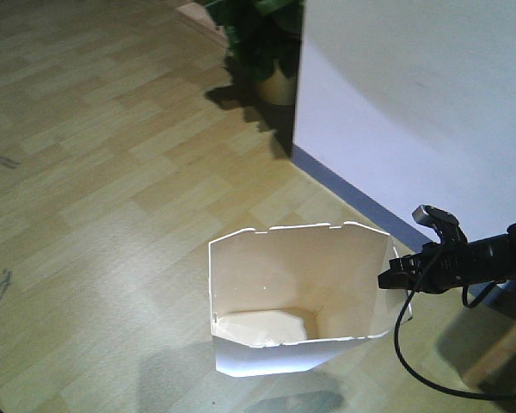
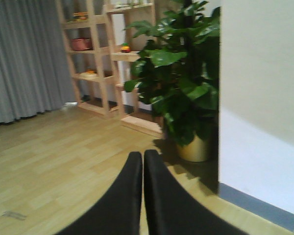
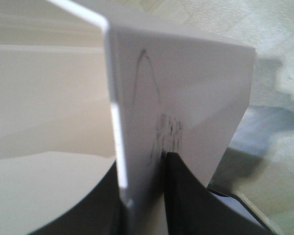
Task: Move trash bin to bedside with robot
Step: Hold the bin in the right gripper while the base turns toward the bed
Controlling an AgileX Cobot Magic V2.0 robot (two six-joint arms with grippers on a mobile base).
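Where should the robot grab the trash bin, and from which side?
On the trash bin, pinch the right wall's top edge, coming from the right, one finger inside, one outside. The wall is thin, flat and open-topped; the right gripper holds it this way.

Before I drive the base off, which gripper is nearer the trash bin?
Right. The right gripper is clamped on the wall of the trash bin, one finger inside, one outside. The left gripper is shut on nothing, facing the potted plant, not touching the bin.
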